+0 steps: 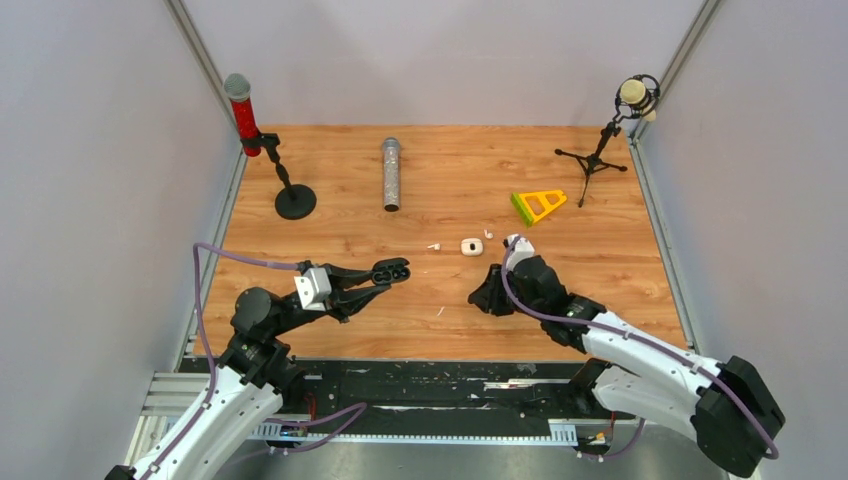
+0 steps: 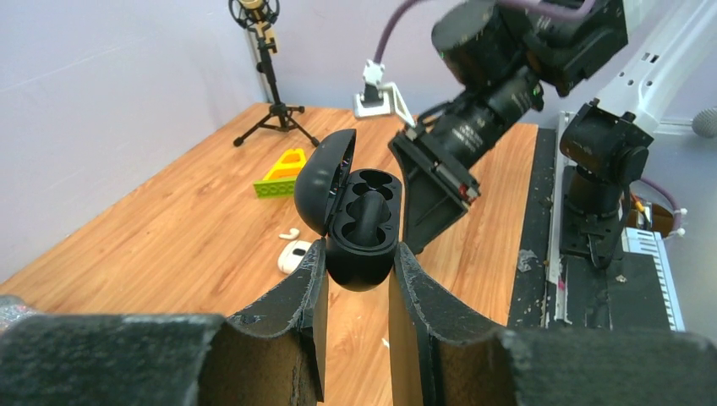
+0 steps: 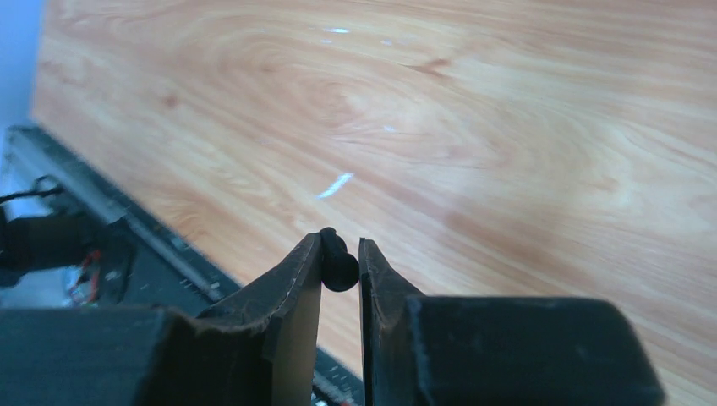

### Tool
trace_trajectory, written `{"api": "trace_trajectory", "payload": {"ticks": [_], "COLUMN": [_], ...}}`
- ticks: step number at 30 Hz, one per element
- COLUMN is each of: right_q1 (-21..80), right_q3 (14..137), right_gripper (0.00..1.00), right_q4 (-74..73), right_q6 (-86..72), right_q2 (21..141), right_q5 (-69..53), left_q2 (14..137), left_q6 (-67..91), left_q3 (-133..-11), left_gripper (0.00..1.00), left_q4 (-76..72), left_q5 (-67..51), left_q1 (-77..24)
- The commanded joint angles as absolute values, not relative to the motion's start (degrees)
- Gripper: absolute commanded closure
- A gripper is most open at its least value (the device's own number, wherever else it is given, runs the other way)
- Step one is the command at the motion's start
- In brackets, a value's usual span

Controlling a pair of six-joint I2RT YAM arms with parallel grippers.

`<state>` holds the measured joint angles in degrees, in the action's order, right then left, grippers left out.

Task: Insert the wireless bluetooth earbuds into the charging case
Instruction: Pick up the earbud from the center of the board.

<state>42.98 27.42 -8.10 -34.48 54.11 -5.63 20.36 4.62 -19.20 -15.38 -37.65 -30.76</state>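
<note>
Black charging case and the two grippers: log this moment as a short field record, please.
left gripper: shut on black charging case, held off the table
lid: open, wells look empty
right gripper: shut on black earbud
white case: on the table, untouched
white earbuds: on the table, one on either side of the white case, second at
</note>
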Motion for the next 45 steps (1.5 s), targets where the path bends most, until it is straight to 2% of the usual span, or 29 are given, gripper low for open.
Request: {"api": "trace_trajectory", "payload": {"ticks": [1, 3, 7, 11, 14, 21, 31, 43, 45], "right_q1": [41.1, 36.3, 26.9, 26.0, 26.1, 32.2, 33.2, 33.2, 33.2], "right_q3": [24.6, 25.9, 25.7, 30.2, 32.4, 39.4, 35.1, 36.5, 36.4], "right_gripper": [1.00, 1.00, 1.00, 1.00, 1.00, 1.00, 1.00, 1.00, 0.96], "right_q4": [3.1, 5.2, 18.7, 22.5, 26.8, 22.7, 22.0, 21.8, 20.4], "right_q6": [-38.6, -38.3, -36.9, -34.4, -35.5, -35.1, -39.0, -41.0, -41.0], "right_q2": [56.3, 57.3, 64.2, 76.2, 81.1, 87.2, 89.8, 94.6, 94.2], "right_q5": [9.3, 10.1, 2.2, -7.0, -11.7, -2.3, -0.6, 5.6, 6.0], "left_q2": [20.5, 20.4, 20.9, 20.7, 20.5, 20.9, 20.8, 20.3, 20.2], "left_q6": [4.8, 4.6, 5.0, 4.5, 3.9, 3.6, 3.5, 3.6, 3.6], "left_q3": [-20.3, -20.3, -19.9, -20.1, -20.3, -20.0, -19.9, -20.1, -20.1], "left_gripper": [1.00, 1.00, 1.00, 1.00, 1.00, 1.00, 1.00, 1.00, 1.00], "left_q4": [-17.9, -17.7, -19.3, -18.4, -17.9, -18.7, -18.8, -18.5, -18.4], "left_q5": [-36.9, -36.7, -36.9, -36.4, -35.9, -35.9, -36.0, -36.0, -36.0], "left_q1": [-30.6, -30.6, -30.5, -30.6, -30.5, -30.6, -30.6, -30.6, -30.6]}}
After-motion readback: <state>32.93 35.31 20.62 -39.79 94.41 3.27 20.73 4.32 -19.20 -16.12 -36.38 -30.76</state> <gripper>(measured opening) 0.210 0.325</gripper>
